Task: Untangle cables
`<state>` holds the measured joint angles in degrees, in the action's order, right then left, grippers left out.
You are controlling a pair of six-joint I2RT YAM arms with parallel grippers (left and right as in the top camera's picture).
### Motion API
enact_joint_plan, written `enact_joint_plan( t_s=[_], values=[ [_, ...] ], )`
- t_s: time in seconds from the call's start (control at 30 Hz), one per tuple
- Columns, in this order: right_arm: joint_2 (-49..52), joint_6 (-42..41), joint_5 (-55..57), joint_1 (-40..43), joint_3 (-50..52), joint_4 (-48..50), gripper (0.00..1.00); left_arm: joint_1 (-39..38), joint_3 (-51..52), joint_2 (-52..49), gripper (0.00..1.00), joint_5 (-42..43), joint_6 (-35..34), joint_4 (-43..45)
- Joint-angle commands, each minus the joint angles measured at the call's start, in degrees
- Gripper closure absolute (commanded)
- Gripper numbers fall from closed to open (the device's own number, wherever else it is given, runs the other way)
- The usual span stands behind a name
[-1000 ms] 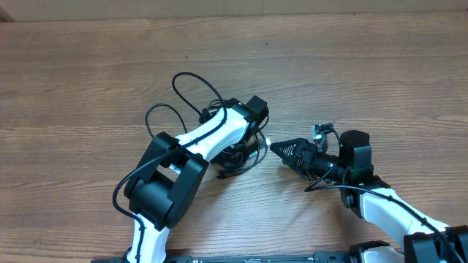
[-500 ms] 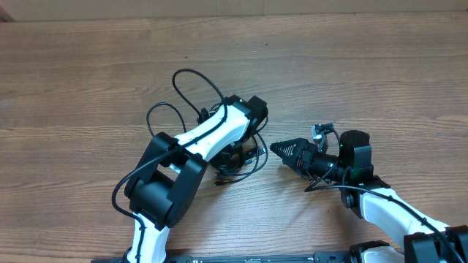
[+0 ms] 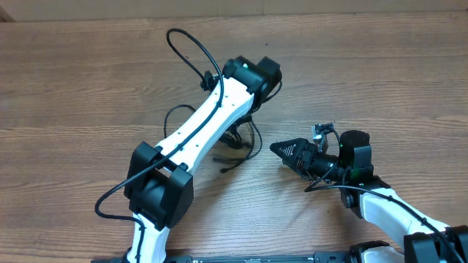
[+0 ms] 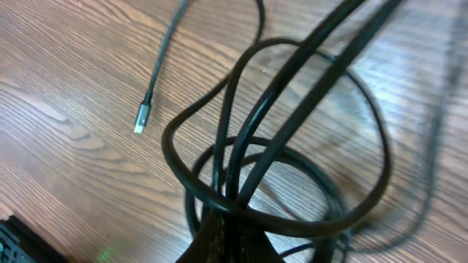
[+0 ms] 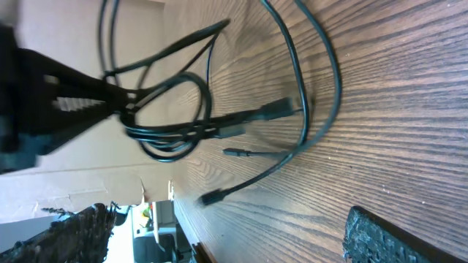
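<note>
The cables are thin black cords bunched in loops under my left arm. My left gripper is shut on the bunch and holds it off the wooden table. The loops hang tangled below its tip. One cord ends in a silvery plug that rests on the wood. In the right wrist view the bunched cables hang from the left gripper, and several plug ends trail on the table. My right gripper stands open just right of the bunch, with both fingertips in view and nothing in it.
A thicker black cable belonging to the left arm arches over the table at the back. The left arm's white link runs diagonally over the table's middle. The table's front edge lies well away from the cords' trailing ends.
My left gripper has moved up and toward the back of the table with the cable bunch, stretching the loops and dragging the loose ends along. The right arm has stayed still.
</note>
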<state>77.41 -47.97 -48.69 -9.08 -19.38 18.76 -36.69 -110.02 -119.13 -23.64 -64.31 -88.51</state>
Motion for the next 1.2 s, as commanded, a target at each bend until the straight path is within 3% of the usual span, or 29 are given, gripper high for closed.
enact_joint_plan(
  t_s=[0.0, 0.27, 0.6, 0.9, 1.17],
  values=[
    [-0.28, 0.55, -0.76, 0.15, -0.2, 0.59, 0.0, 0.81, -6.45, 3.39, 0.95, -2.05, 0.42, -2.64],
    [-0.31, 0.04, -8.24, 0.15, -0.39, 11.63, 0.0, 3.54, -14.12, 6.88, 0.96, 2.97, 0.42, -5.75],
    [-0.31, 0.04, -10.56, 0.15, -8.35, 8.83, 0.0, 12.33, -16.9, 12.31, 0.96, 18.6, 0.42, -5.49],
    [-0.31, 4.55, -7.32, 0.15, -24.3, -8.68, 0.0, 17.9, -16.9, 13.4, 0.96, 29.42, 0.39, -5.22],
    [-0.44, 27.58, 6.67, 0.15, -43.78, -44.52, 0.0, 17.92, -16.9, 13.4, 0.95, 45.92, -5.07, -3.65]
  ],
)
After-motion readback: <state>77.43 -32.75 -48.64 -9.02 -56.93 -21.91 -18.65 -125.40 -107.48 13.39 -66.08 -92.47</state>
